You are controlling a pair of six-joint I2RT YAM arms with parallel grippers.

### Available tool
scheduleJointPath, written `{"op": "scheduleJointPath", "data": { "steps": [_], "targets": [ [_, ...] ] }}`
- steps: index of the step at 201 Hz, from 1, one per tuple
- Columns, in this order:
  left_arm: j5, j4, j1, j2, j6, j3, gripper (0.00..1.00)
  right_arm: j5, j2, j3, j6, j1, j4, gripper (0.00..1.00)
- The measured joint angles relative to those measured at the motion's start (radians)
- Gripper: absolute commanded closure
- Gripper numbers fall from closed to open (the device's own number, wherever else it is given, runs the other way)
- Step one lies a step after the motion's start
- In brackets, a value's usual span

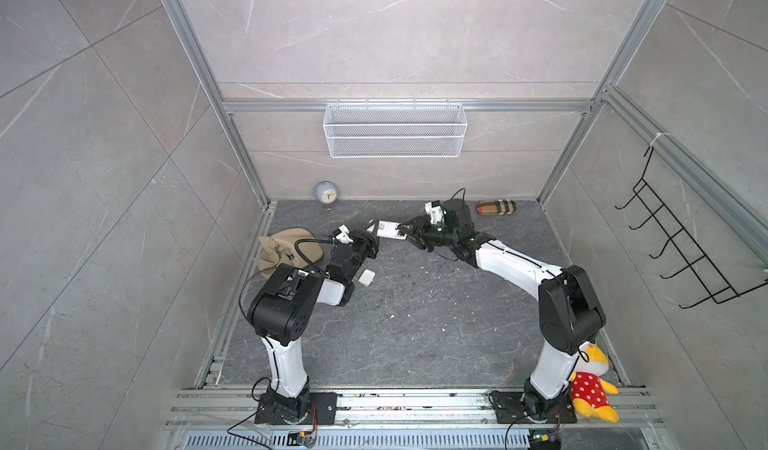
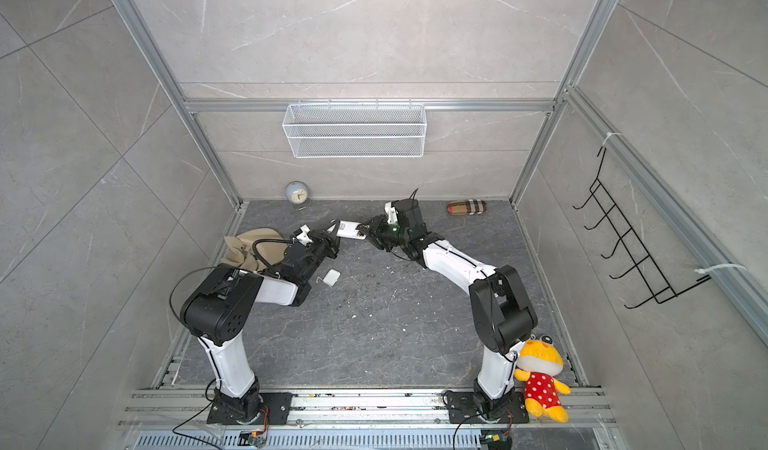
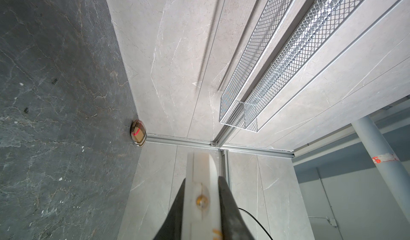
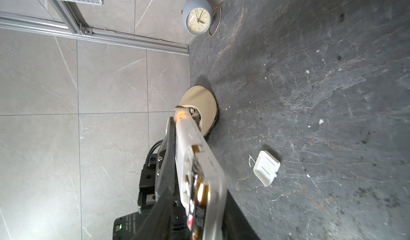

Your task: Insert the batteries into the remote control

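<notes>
So, far left, a beige cap is slumped on the dark table (image 1: pixel 436 335). Just right of it, the white back cover (image 1: pixel 367 278) is seen lying flat on the table, beside the left arm. Next, the left gripper (image 1: pixel 374 233) is clamped on one end of the remote control (image 1: pixel 388 231), which is held toward the back, between both arms. A battery (image 4: pixel 198 194) is seen seated in its open compartment. The other end is straddled by the right gripper (image 1: pixel 404 232); squeezing or loose can't be told.
</notes>
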Motion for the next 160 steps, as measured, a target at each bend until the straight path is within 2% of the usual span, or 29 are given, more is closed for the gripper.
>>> {"op": "scheduleJointPath", "data": {
  "steps": [118,132,160],
  "targets": [
    [0.003,0.004,0.003,0.000,-0.012,0.000,1.00,-0.001,0.015,-0.003,0.029,0.000,0.032,0.80],
    [0.003,0.003,0.003,0.000,-0.013,0.000,1.00,-0.004,0.015,-0.003,0.035,0.000,0.039,0.90],
    [0.001,0.004,0.006,-0.003,-0.032,0.001,1.00,-0.014,0.015,-0.005,0.050,0.000,0.068,0.91]
  ]
}}
